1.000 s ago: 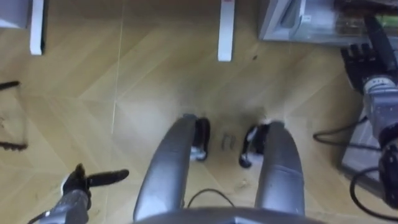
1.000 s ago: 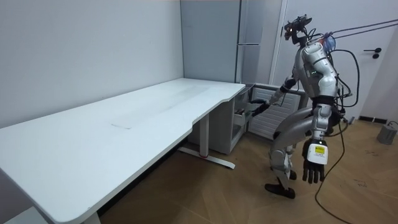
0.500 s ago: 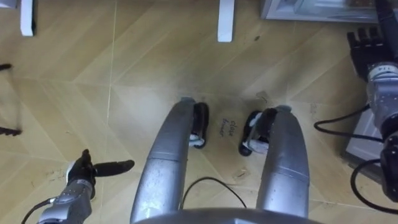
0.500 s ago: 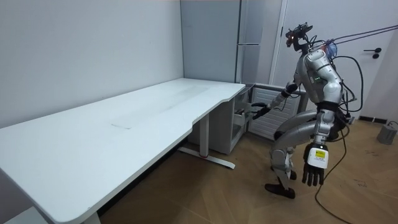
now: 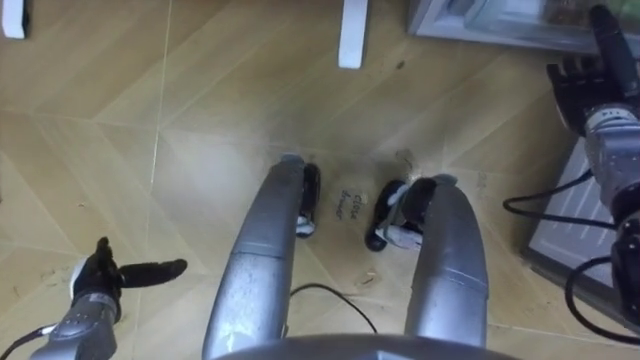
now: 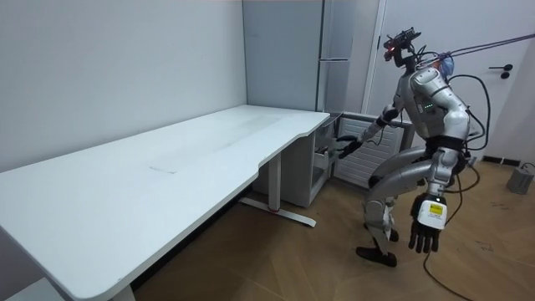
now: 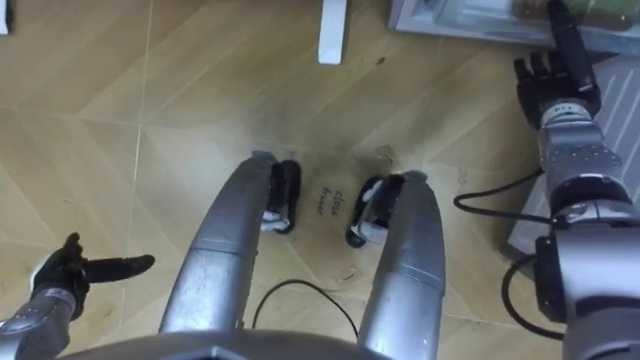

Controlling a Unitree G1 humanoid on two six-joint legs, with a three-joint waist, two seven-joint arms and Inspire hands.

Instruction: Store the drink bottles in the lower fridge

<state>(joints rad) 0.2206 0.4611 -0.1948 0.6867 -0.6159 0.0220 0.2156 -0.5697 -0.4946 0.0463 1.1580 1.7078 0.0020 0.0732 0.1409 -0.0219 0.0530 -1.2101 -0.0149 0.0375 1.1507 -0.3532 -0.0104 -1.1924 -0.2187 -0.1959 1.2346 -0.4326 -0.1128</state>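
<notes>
Two hands, neither holding a drink: the right hand (image 5: pixel 585 75) reaches toward the open lower fridge (image 5: pixel 470 25) at the frame's upper right, fingers loosely spread, probably to work at its opening. The left hand (image 5: pixel 95 290) hangs idle at lower left, fingers straight, likely for balance. Blurred greenish shapes (image 5: pixel 562 10) inside the fridge may be the drinks.

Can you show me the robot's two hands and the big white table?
left hand (image 5: pixel 96 286), left eye view, on the dark body of the hand.
right hand (image 7: pixel 548 84), right eye view, on the dark body of the hand.
white table (image 6: pixel 167 167), room view, on its bare top.
</notes>
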